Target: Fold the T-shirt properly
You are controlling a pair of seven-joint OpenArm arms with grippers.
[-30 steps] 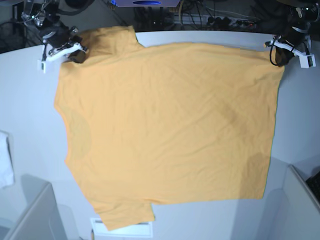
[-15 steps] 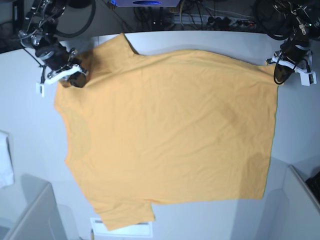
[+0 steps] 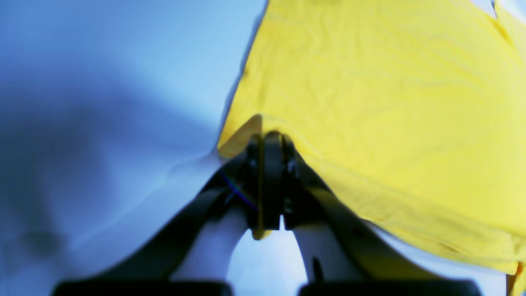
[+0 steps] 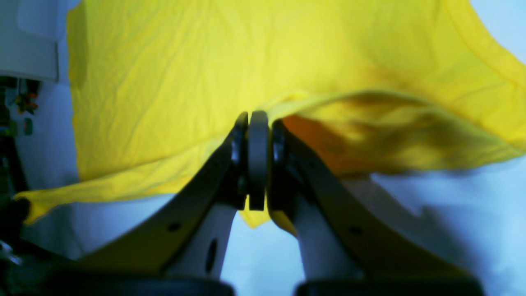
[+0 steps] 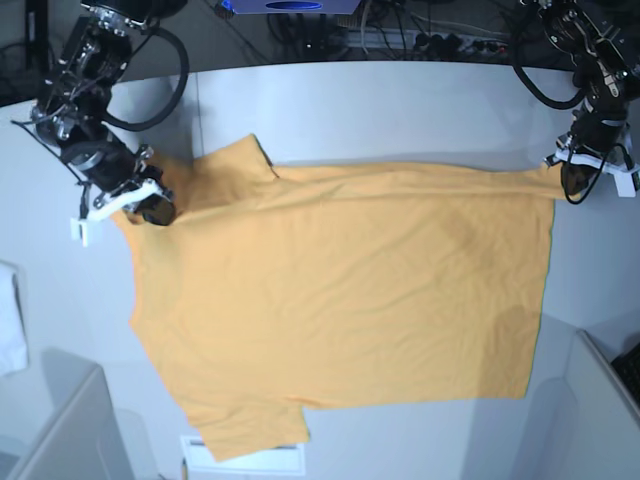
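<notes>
The light-orange T-shirt (image 5: 340,300) lies spread across the white table, its far edge lifted and drawn toward the near side. My left gripper (image 5: 573,185) at the right of the base view is shut on the shirt's far right corner; the left wrist view shows its closed fingertips (image 3: 269,142) pinching the T-shirt's fabric (image 3: 390,102). My right gripper (image 5: 150,207) at the left of the base view is shut on the far left corner near the sleeve. In the right wrist view its pads (image 4: 254,121) clamp a raised fold of the T-shirt (image 4: 246,61).
A white cloth (image 5: 10,320) lies at the table's left edge. Grey bin walls (image 5: 70,420) stand at the front left and front right (image 5: 600,400). A white label (image 5: 245,460) sits at the front edge. Cables and equipment (image 5: 400,35) lie behind the table.
Both grippers have moved toward the near side with the shirt's far corners in them. The far edge now sits well forward, and bare table shows behind it.
</notes>
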